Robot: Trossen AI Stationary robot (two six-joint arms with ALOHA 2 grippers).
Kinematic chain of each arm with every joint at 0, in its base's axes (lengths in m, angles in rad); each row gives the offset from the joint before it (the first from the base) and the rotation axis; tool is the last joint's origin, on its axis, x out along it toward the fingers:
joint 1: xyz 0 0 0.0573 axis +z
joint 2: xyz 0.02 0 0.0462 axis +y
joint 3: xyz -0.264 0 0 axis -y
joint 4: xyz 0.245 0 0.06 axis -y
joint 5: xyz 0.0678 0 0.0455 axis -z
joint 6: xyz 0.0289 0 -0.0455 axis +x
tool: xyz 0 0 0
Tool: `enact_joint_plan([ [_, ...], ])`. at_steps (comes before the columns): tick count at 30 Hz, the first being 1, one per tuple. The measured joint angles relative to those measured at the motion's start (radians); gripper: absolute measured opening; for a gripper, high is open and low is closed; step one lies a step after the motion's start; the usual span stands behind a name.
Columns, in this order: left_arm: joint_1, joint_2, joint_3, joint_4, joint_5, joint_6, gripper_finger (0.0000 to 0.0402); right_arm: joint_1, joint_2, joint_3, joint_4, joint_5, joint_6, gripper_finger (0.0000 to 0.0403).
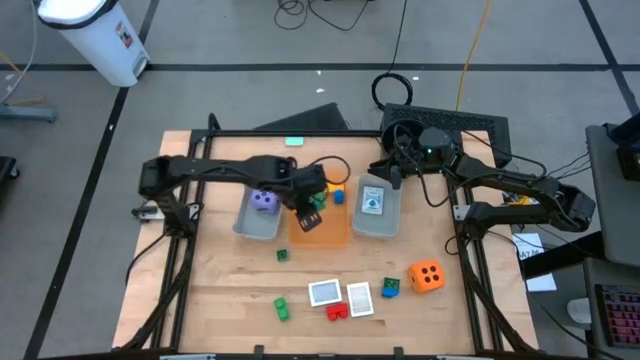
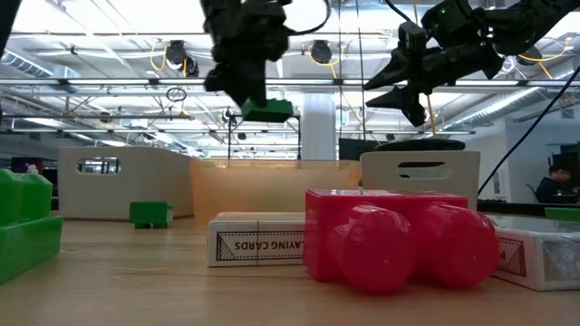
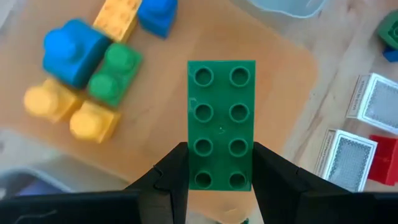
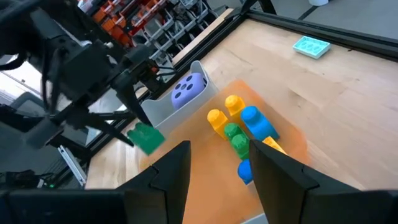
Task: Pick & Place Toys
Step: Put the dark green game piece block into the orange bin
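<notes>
Several bricks (image 3: 93, 81) in orange tray (image 1: 330, 232); left gripper (image 3: 214, 168) pinching green brick (image 3: 221, 124) (above tray).

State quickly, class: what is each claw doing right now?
Left claw: shut on the green brick, above the orange tray.
Right claw: open, holding nothing, up over the trays.
</notes>
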Motion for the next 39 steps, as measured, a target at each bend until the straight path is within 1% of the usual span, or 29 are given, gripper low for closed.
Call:
enact_joint_plan([
  [4, 0.007, -0.075, -0.122, 0.078, 0.002, -0.101, 0.0137, 0.0, 0.0, 0.0, -0.009, 0.001, -0.033, 0.0157],
  [9, 0.008, -0.095, -0.205, 0.141, 0.01, -0.33, 0.0137, 0.0, 0.0, 0.0, -0.012, 0.002, -0.055, 0.0157],
  [15, 0.006, -0.084, -0.26, 0.274, 0.022, -0.635, 0.0137, 0.0, 0.0, 0.0, -0.013, 0.004, -0.059, 0.0157],
  [18, 0.007, -0.084, -0.262, 0.309, -0.005, -0.741, 0.0137, 0.0, 0.0, 0.0, -0.013, 0.005, -0.062, 0.0157],
  [20, 0.007, -0.084, -0.262, 0.3, -0.031, -0.777, 0.0137, 0.0, 0.0, 0.0, -0.015, 0.006, -0.077, 0.0157],
  [22, 0.007, -0.084, -0.262, 0.296, -0.041, -0.743, 0.0137, 0.0, 0.0, 0.0, -0.02, 0.006, -0.082, 0.0157],
  [27, 0.01, -0.084, -0.262, 0.291, -0.046, -0.518, 0.0137, 0.0, 0.0, 0.0, -0.02, 0.006, -0.088, 0.0157],
  [34, 0.075, -0.069, -0.262, 0.285, 0.068, -0.119, 0.0137, 0.0, 0.0, 0.0, -0.019, 0.006, -0.107, 0.0157],
  [37, 0.111, -0.052, -0.261, 0.286, 0.108, -0.006, 0.0137, 0.0, 0.0, 0.0, -0.018, 0.007, -0.107, 0.0157],
  [39, 0.137, -0.035, -0.261, 0.271, 0.11, 0.066, 0.0137, 0.0, 0.0, 0.0, -0.016, 0.01, -0.097, 0.0157],
])
